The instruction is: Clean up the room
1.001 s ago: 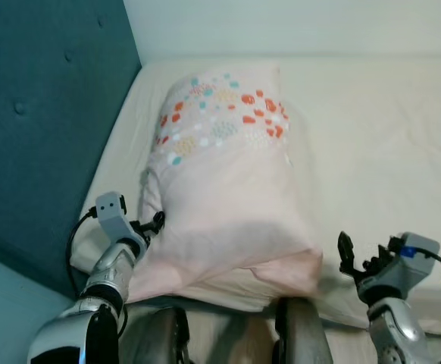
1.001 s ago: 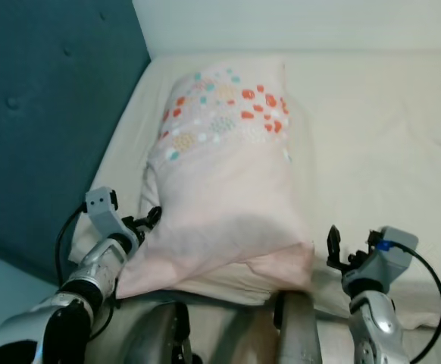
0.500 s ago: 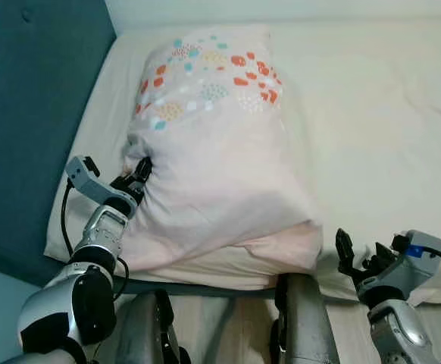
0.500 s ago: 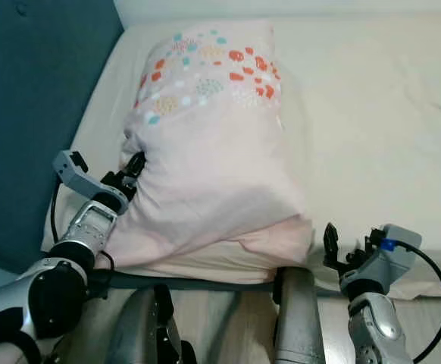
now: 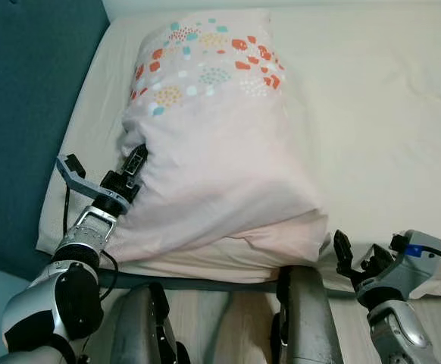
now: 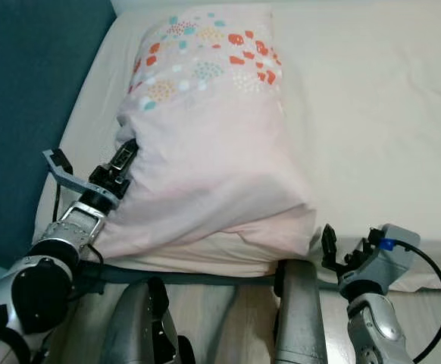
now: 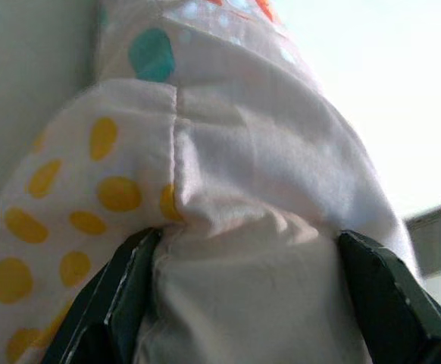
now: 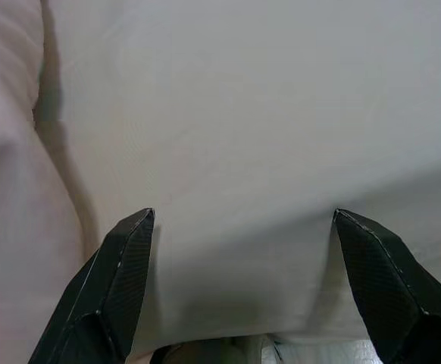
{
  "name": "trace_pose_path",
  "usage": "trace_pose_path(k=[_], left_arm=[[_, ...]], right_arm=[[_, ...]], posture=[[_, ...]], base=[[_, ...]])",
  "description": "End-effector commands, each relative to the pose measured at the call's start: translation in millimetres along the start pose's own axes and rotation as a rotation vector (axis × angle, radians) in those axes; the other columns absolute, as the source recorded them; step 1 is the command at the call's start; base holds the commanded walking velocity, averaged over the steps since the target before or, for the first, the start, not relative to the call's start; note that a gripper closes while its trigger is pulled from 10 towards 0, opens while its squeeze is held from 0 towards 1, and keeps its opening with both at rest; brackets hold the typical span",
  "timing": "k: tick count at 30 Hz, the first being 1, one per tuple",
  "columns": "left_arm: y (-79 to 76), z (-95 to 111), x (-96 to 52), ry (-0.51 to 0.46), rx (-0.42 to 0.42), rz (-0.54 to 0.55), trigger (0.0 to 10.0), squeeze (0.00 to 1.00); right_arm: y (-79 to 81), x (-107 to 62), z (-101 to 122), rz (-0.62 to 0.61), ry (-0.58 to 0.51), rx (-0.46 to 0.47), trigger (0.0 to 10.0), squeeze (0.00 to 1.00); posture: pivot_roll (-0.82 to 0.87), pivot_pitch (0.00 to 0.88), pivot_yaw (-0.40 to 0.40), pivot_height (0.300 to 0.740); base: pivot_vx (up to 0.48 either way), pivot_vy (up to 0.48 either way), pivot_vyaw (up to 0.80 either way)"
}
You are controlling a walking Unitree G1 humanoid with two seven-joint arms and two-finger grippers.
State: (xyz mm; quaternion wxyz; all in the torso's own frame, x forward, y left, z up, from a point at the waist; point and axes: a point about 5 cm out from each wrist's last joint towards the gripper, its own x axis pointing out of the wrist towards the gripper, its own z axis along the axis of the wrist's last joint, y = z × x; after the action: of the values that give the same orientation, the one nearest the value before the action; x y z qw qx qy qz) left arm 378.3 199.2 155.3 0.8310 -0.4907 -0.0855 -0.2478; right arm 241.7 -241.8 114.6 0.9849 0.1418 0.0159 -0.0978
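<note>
— What's nearest you, relative to the pillow?

— Nearest me, the right pincer [image 5: 354, 259] hangs just off the pillow's [image 5: 213, 144] near right corner, over the bed's [image 5: 372, 121] front edge. Its fingers [image 8: 122, 273] are spread wide with nothing between them, just pale sheet ahead.

— And the other arm?

— My left pincer [image 5: 133, 163] is pressed into the pillow's left side, about halfway along. In the left wrist view, its fingers [image 7: 126, 292] are parted and pillow fabric bulges between them; I read that as pinching a fold of the case.

— Where does the pillow lie?

— Lengthwise on the bed, its dotted end farthest from me. Left of the pillow stands the teal headboard [image 5: 23, 91].
</note>
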Motion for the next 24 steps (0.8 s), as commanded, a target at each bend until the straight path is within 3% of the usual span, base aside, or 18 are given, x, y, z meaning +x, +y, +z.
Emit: trace_pose_path(k=[1, 5, 8, 12, 16, 18, 21, 24], left_arm=[[-3.4, -0.7, -0.4, 0.033, -0.024, -0.065, 10.0, 0.0], [-12.1, -19.7, 3.9, 0.112, -0.088, -0.173, 10.0, 0.0], [-22.3, -27.9, 11.0, 0.104, -0.161, -0.26, 10.0, 0.0], [-32.2, -32.3, 16.5, 0.123, -0.197, -0.348, 10.0, 0.0], [-38.2, -50.0, 18.4, 0.267, -0.132, -0.396, 10.0, 0.0], [-38.2, -50.0, 18.4, 0.267, -0.132, -0.396, 10.0, 0.0], [-35.9, -60.4, 16.2, 0.336, -0.068, -0.375, 10.0, 0.0], [-30.9, -79.2, 16.1, 0.403, 0.075, -0.273, 10.0, 0.0]], right_arm=[[0.5, -3.8, -5.8, -0.003, 0.032, 0.004, 10.0, 0.0], [0.9, -2.9, -6.2, -0.005, 0.031, -0.002, 10.0, 0.0], [3.1, -0.5, -6.5, 0.002, 0.031, -0.002, 10.0, 0.0], [3.4, 1.1, -6.4, 0.004, 0.032, 0.0, 10.0, 0.0], [3.3, 3.0, -5.4, 0.004, 0.023, -0.002, 10.0, 0.0], [3.3, 3.0, -5.4, 0.004, 0.023, -0.002, 10.0, 0.0], [2.1, 5.0, -5.6, -0.006, 0.019, -0.003, 10.0, 0.0], [1.2, 10.2, -3.8, -0.013, 0.005, -0.002, 10.0, 0.0]], posture=[[-0.12, 0.37, 0.087, 0.45], [-0.12, 0.36, 0.09, 0.437], [-0.12, 0.355, 0.09, 0.423], [-0.11, 0.345, 0.09, 0.41], [-0.11, 0.339, 0.092, 0.406], [-0.11, 0.339, 0.092, 0.406], [-0.1, 0.322, 0.097, 0.406], [-0.09, 0.297, 0.099, 0.406]], base=[[0.0, 0.0, 0.0], [0.0, 0.0, 0.0], [0.0, 0.0, 0.0], [0.0, 0.0, 0.0], [0.0, 0.0, 0.0], [0.0, 0.0, 0.0], [0.0, 0.0, 0.0], [0.0, 0.0, 0.0]])
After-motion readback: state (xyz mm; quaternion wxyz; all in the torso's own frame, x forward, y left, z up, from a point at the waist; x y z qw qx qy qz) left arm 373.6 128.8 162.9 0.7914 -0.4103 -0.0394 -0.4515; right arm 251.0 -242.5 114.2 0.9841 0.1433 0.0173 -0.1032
